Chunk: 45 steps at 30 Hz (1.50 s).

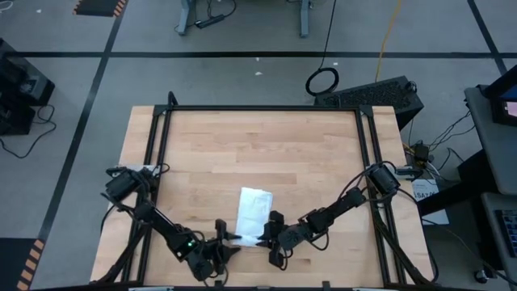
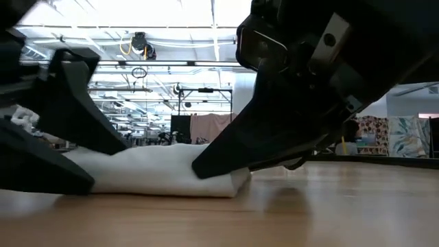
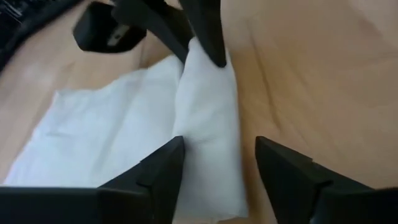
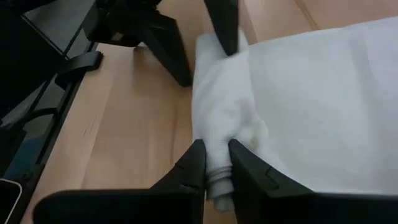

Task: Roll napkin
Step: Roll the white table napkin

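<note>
The napkin (image 1: 253,212) lies on the wooden table (image 1: 258,149), toward the 6 o'clock edge of the high view and just 9 o'clock-side of centre. Its 6 o'clock end is wound into a thick roll (image 3: 208,134); the remaining cloth lies flat, extending toward 12 o'clock. In the low view the roll (image 2: 161,175) rests on the table surface as a low white cylinder between the two grippers.

The left gripper (image 1: 229,241) is positioned at the roll's 9 o'clock end. In the left wrist view its fingers (image 3: 163,177) stand fairly wide apart, straddling the end of the roll; one finger touches the cloth, the other stands apart over bare wood.

The right gripper (image 1: 265,236) is positioned at the roll's 3 o'clock end. In the right wrist view its fingers (image 4: 189,171) are drawn narrow and pinch the end of the roll (image 4: 221,134), with a short stub of cloth protruding between them.

Both arms reach inward from the 8 o'clock and 4 o'clock sides of the table, inside the black metal frame (image 1: 258,109).
</note>
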{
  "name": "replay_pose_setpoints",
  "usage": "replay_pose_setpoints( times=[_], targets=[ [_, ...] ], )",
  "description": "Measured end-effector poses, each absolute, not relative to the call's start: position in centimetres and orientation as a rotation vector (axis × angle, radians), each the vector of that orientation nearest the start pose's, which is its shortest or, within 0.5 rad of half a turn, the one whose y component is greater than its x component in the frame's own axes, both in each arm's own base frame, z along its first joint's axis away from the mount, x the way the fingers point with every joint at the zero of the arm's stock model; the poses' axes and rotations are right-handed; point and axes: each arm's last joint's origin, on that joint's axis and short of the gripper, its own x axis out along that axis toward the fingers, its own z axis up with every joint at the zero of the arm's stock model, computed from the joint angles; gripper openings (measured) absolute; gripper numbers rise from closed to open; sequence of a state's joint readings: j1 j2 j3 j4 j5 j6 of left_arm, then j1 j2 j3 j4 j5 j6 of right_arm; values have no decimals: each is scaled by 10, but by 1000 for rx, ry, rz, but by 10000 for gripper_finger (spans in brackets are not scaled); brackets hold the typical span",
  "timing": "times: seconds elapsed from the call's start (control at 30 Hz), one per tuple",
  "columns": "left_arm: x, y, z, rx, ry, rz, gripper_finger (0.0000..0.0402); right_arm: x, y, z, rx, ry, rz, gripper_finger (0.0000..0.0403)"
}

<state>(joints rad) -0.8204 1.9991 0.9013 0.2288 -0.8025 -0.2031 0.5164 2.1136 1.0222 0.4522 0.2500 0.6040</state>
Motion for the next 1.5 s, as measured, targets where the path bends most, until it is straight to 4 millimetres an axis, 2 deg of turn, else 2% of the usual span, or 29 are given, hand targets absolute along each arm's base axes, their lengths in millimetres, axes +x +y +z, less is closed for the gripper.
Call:
replay_pose_setpoints(
  times=[0.1,0.2,0.3,0.37,0.47,0.6,0.73,0.93,1.1,1.2,1.5],
  targets=[
    [260,-236,84,405,638,27,167,351,191,83,329,643,78,44],
    [263,-233,84,388,657,7,109,351,191,87,298,639,89,60],
    [265,-231,87,372,658,9,49,345,191,96,190,667,117,94],
    [265,-229,91,347,659,7,23,339,193,104,95,694,143,124],
    [267,-227,100,297,668,-39,23,325,200,115,-19,737,172,171],
    [276,-219,114,155,680,-90,38,311,216,129,-138,677,131,226],
    [288,-205,116,-2,724,-104,42,300,236,132,-251,564,73,251],
    [304,-179,115,-190,795,-86,44,296,248,120,-262,510,28,238],
    [318,-162,117,-336,811,-149,45,297,246,110,-190,484,-112,230],
    [323,-151,117,-433,838,-136,46,297,243,107,-201,500,-138,230],
    [328,-144,118,-547,859,-155,47,298,233,101,-194,572,-172,203]
  ],
)
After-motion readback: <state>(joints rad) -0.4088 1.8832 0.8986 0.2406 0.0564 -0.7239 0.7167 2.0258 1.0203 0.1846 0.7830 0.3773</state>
